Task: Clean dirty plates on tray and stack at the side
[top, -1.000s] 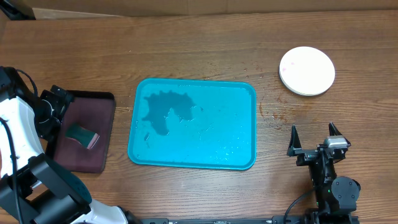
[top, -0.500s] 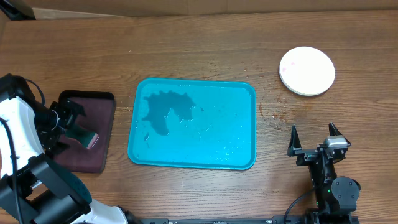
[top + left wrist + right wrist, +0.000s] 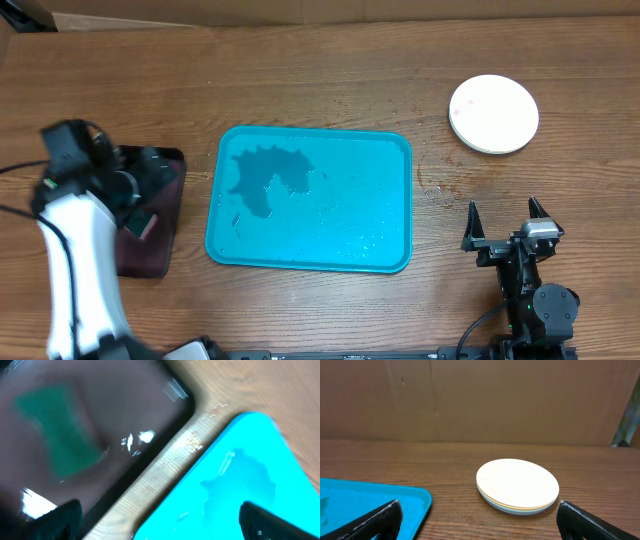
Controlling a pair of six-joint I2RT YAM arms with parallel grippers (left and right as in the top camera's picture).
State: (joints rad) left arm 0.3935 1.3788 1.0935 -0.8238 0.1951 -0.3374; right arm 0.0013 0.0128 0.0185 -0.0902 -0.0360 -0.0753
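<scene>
Now the left arm (image 3: 75, 230) is swinging in over the maroon tray (image 3: 150, 255), having sat over the tray's left edge a second ago. The left jaws are gaping wide, gripping nothing, above the green sponge (image 3: 57, 427). The right jaws are likewise spread and empty. The plates (image 3: 493, 113) are sitting stacked, white on top, well apart from the cyan tray (image 3: 390, 150), which is holding only a puddle (image 3: 265, 180). The job is looking essentially done.
</scene>
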